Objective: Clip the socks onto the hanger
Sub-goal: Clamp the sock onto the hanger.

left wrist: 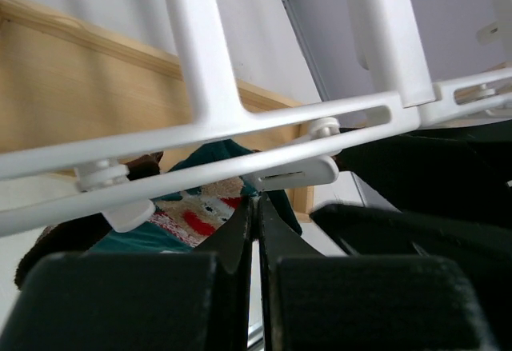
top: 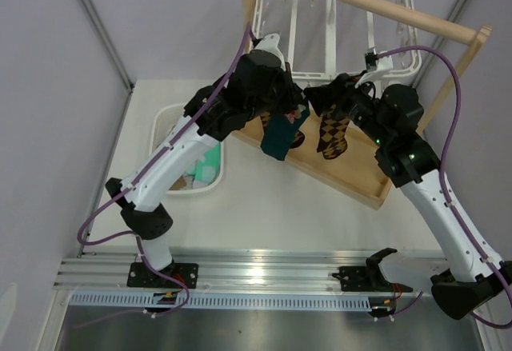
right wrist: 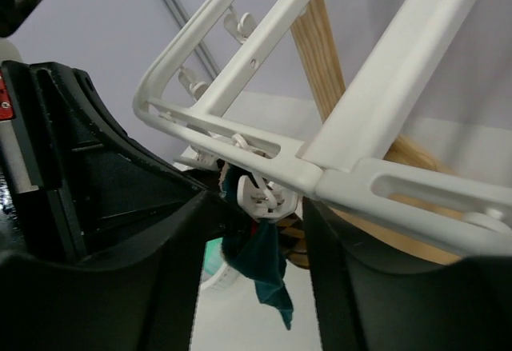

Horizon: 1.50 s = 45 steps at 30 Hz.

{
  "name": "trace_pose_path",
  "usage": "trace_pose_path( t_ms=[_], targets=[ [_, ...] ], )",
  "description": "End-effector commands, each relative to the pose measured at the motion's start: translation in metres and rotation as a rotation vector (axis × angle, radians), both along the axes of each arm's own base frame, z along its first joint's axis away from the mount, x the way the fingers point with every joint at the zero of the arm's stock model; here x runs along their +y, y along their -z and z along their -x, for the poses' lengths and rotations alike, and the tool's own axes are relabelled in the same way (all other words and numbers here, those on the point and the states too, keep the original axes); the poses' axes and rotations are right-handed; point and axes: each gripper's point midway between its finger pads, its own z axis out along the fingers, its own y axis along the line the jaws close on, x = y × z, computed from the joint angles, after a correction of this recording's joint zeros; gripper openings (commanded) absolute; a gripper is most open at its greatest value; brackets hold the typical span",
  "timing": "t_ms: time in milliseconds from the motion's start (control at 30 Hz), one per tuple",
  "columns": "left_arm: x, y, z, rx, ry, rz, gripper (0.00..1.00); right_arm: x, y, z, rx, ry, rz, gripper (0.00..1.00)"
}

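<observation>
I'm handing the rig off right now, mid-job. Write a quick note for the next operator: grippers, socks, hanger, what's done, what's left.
Left gripper: shut, just under the hanger frame; teal sock's top edge pinched.
Right gripper: open, fingers either side of a clip.
Teal sock hangs from that clip; an argyle sock hangs beside it.
Done: at least those two appear clipped.
Left: a mint sock lies in the white basket, possibly with others; clip those.
</observation>
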Motion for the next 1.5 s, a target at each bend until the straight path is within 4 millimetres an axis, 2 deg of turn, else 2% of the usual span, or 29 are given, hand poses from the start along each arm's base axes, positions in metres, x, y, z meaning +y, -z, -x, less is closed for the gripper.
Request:
trace_pose_path(
  t_ms=[0,167,200,267,300,333,367,467,533,567,633,733,767,800,1000,1067,1167,1467],
  targets=[
    [0.000,-0.029,0.000,-0.070,-0.005,0.052,0.01,-0.006,-0.022,0.013,-0.057,-0.003,-0.021,0.59],
    [0.001,-0.029,0.002,-0.068,0.004,0.050,0.01,-0.010,-0.028,0.020,-0.065,0.001,-0.033,0.70],
    [0.002,-0.026,0.002,-0.063,0.002,0.043,0.05,-0.011,-0.029,0.022,-0.066,0.002,-0.035,0.74],
    [0.007,-0.032,0.006,-0.075,0.003,0.047,0.20,-0.015,-0.032,0.027,-0.065,0.007,-0.039,0.77],
    [0.009,-0.026,0.006,-0.069,0.001,0.034,0.37,-0.017,-0.033,0.030,-0.065,0.011,-0.039,0.79],
    [0.015,-0.034,0.010,-0.080,-0.003,0.046,0.45,-0.019,-0.037,0.033,-0.070,0.013,-0.042,0.79],
    [0.019,-0.028,0.011,-0.073,-0.008,0.029,0.56,-0.022,-0.039,0.039,-0.072,0.013,-0.043,0.80],
    [0.035,-0.033,0.020,-0.091,-0.017,0.026,0.69,-0.029,-0.043,0.050,-0.077,0.023,-0.040,0.82],
    [0.045,-0.041,0.025,-0.119,-0.028,0.034,0.75,-0.042,-0.047,0.056,-0.081,0.072,-0.052,0.82],
    [0.055,-0.038,0.030,-0.121,-0.031,0.024,0.79,-0.047,-0.049,0.058,-0.082,0.091,-0.056,0.82],
    [0.069,-0.047,0.034,-0.152,-0.059,0.036,0.83,-0.062,-0.048,0.060,-0.075,0.160,-0.053,0.82],
    [0.092,-0.047,0.043,-0.176,-0.097,0.036,0.87,-0.080,-0.046,0.062,-0.058,0.245,-0.034,0.82],
    [0.094,-0.037,0.042,-0.172,-0.102,0.023,0.87,-0.090,-0.047,0.061,-0.060,0.297,-0.021,0.81],
    [0.102,-0.045,0.048,-0.189,-0.105,0.048,0.87,-0.097,-0.046,0.060,-0.056,0.329,-0.010,0.81],
    [0.113,-0.032,0.056,-0.206,-0.106,0.045,0.90,-0.140,-0.025,0.055,-0.001,0.557,0.080,0.79],
    [0.115,-0.020,0.054,-0.198,-0.114,0.016,0.94,-0.146,-0.018,0.053,0.017,0.593,0.097,0.77],
    [0.118,-0.016,0.056,-0.207,-0.112,0.009,0.99,-0.145,-0.009,0.046,0.030,0.606,0.124,0.77],
    [0.115,-0.005,0.062,-0.244,-0.055,0.021,1.00,-0.113,-0.002,0.022,0.011,0.496,0.125,0.76]
  ],
)
